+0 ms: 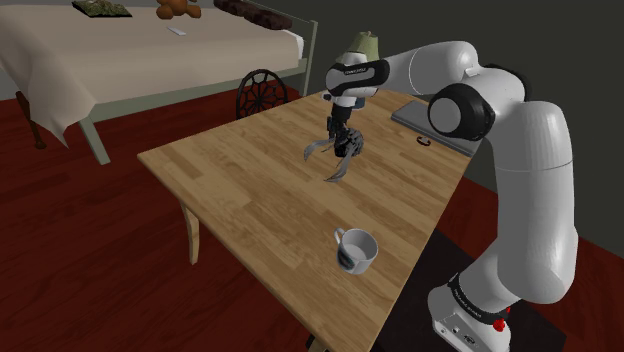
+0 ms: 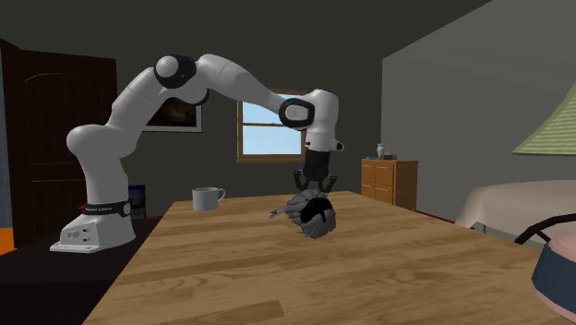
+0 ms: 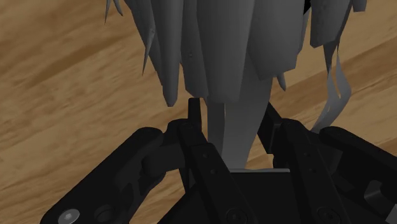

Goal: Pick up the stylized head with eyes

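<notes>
A wooden table (image 1: 250,200) carries a white mug (image 1: 355,249) and a flat grey slab (image 1: 411,116).

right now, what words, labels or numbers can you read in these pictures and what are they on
No text can be read well enough to quote.
On the arm's wrist link: a line of small lettering, too small to read.
On the black band above the arm's base: pale lettering, too small to read.
On the mug: a dark marking, no legible words.
On the grey head clasped in the pincer: no lettering seen.
</notes>
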Robot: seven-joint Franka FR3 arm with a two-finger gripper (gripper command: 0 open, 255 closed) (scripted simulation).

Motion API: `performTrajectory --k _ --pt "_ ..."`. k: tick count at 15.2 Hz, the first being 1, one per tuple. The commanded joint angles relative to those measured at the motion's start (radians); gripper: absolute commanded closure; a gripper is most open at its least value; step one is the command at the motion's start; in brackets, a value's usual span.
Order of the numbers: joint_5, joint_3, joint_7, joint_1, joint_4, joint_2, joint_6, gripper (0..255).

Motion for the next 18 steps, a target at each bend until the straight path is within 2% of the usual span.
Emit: performTrajectory --k 1,6,18 --pt "0.000 0.000 0.000 0.000 -0.001 0.001 0.001 255" --pt "0.000 0.000 0.000 -0.002 0.005 0.004 -0.002 255" --pt "-0.022 -0.013 0.020 -0.001 0.078 -0.053 -0.127 255"
